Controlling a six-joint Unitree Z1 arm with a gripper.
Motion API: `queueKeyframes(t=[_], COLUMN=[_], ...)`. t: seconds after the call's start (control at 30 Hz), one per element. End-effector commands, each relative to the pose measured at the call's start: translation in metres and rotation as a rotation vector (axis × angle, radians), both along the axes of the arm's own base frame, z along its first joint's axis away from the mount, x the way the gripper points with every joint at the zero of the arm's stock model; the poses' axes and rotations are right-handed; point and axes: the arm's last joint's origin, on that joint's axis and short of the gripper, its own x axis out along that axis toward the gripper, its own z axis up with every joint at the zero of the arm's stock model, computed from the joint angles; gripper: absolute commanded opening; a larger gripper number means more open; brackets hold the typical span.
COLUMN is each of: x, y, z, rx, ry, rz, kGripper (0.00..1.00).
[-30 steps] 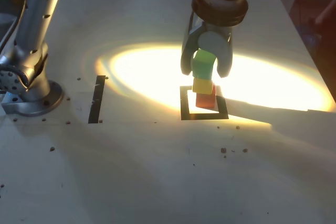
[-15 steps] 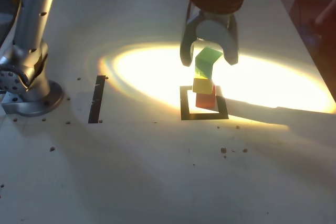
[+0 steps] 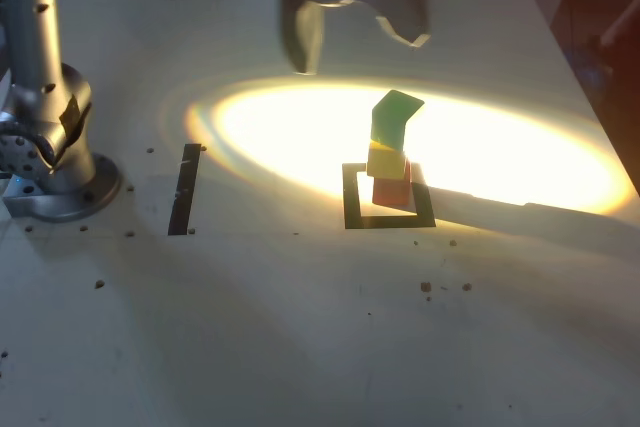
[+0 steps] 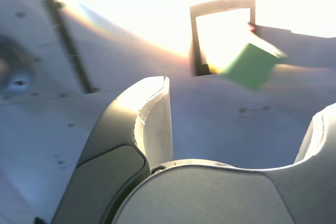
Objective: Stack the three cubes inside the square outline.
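Inside the square outline (image 3: 352, 199) the red cube (image 3: 392, 190) sits at the bottom with the yellow cube (image 3: 385, 160) on it. The green cube (image 3: 393, 118) rests on top, tilted and leaning toward the exterior view's right. My gripper (image 3: 355, 32) hangs open well above the stack and off to the exterior view's left, holding nothing. The wrist view shows the green cube (image 4: 253, 65) over the square outline (image 4: 195, 40), beyond my two spread fingers (image 4: 152, 124); red and yellow show only as slivers there.
A straight black tape strip (image 3: 185, 188) lies at the exterior view's left of the outline. The arm's base (image 3: 50, 162) stands at the far left. Small dark specks (image 3: 445, 287) dot the table in front of the outline.
My gripper opened off the green cube, then rose and swung toward the exterior view's left. The green cube stayed on the stack and now leans more.
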Motion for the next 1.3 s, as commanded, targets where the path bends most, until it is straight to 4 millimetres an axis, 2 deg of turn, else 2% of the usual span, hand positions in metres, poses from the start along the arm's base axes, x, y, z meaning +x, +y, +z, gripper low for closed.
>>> queueKeyframes(t=[0.0, 0.1, 0.13, 0.23, 0.37, 0.53, 0.8, 1.03, 1.27], x=[-0.038, -0.071, -0.084, -0.107, -0.125, -0.139, -0.144, -0.147, -0.141], y=[0.003, 0.006, 0.007, 0.009, 0.010, 0.013, 0.016, 0.017, 0.017], z=[0.009, -0.007, -0.019, -0.053, -0.098, -0.129, -0.146, -0.150, -0.152], rx=[-0.014, -0.018, -0.018, -0.028, -0.042, -0.017, 0.013, 0.021, 0.036], ry=[-0.010, 0.044, 0.070, 0.118, 0.151, 0.186, 0.193, 0.178, 0.127], rz=[0.009, 0.026, 0.033, 0.043, 0.046, 0.049, 0.072, 0.082, 0.105], kGripper=[0.99, 0.99, 0.99, 0.99, 0.99, 0.99, 0.99, 0.99, 0.99])
